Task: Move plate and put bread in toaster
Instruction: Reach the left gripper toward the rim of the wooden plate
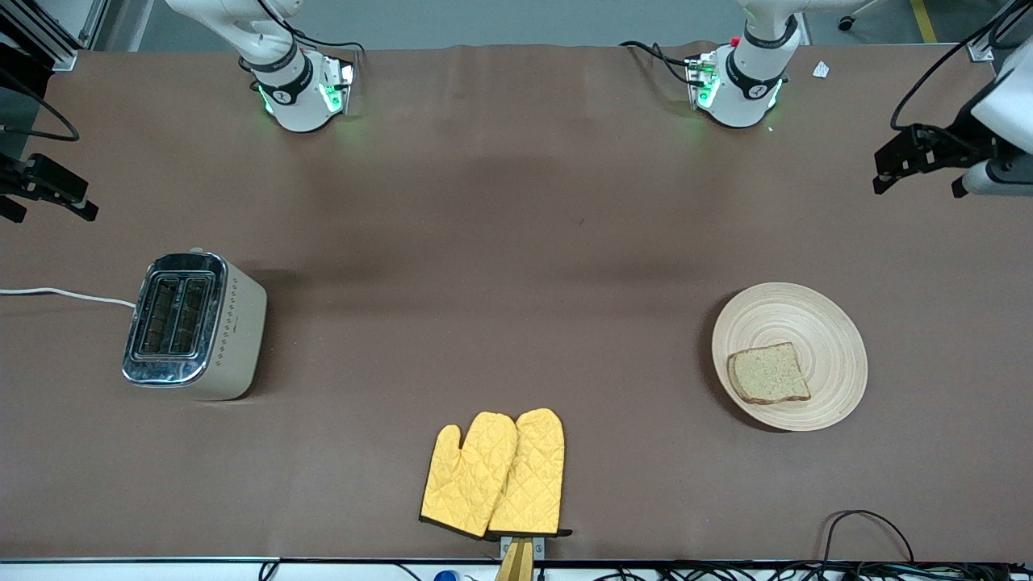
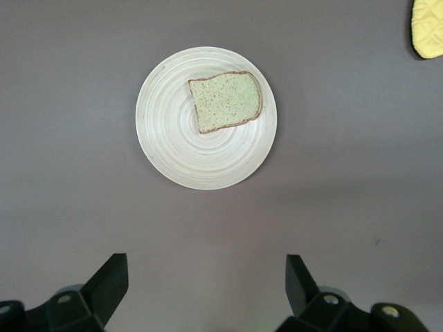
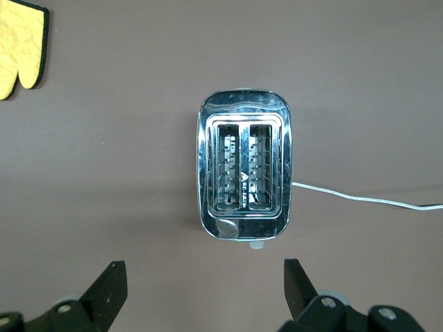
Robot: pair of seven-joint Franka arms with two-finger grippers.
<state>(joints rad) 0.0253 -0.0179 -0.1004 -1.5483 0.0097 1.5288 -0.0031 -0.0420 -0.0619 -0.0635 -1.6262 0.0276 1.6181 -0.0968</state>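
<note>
From the front, the bread (image 1: 769,374) lay on the plate (image 1: 831,323) at my left arm's end of the bench (image 1: 516,242), the toaster (image 1: 194,325) well apart at the right arm's end; through my left wrist, my left gripper (image 2: 206,285) hung with jaws apart, holding nothing; tilting the plate could slide the slice off; through my right wrist, my right gripper (image 3: 205,288) gaped likewise; the toaster's logo was unreadable.

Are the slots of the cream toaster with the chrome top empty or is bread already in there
Empty. Both slots of the cream, chrome-topped toaster show only bare wire guides, and the brown bread slice lies on the round wooden plate.
</note>
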